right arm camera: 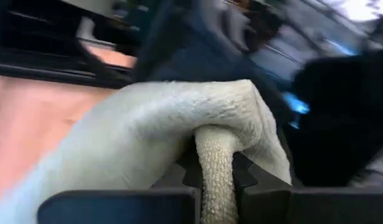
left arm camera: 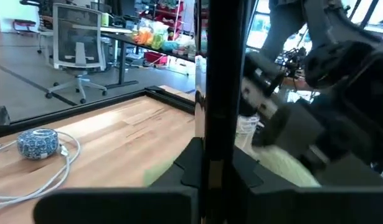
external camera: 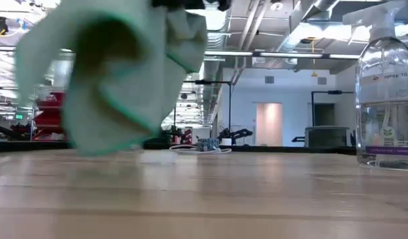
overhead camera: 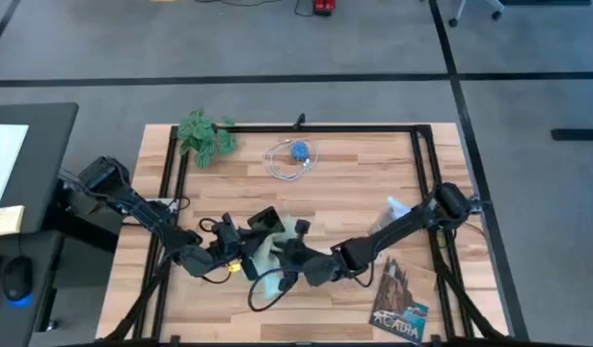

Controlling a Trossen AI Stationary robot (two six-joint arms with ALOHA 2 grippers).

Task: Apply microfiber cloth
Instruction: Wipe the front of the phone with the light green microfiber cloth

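Pale wooden planks of the table [overhead camera: 344, 207] run under both arms, with the open workshop behind. My microfiber cloth [external camera: 117, 73] hangs bunched above the front middle of the table, lifted clear of the wood in the low view, and my right gripper [right arm camera: 217, 180] is clamped on a fold of it. Just beside it, my left gripper [overhead camera: 240, 253] grips a black phone [left arm camera: 211, 93], held edge-on between its fingers in the wrist view. I judge I'm at the point of bringing cloth and phone together, wiping not yet under way. Next I need to line the cloth's loose face flat against the phone's screen and press lightly without loosening either grip. Farther out sit a spray bottle [external camera: 387, 99] on the right, a coiled cable [overhead camera: 291, 159] with a blue puck, a leafy plant [overhead camera: 205, 137] and a booklet [overhead camera: 398, 301].
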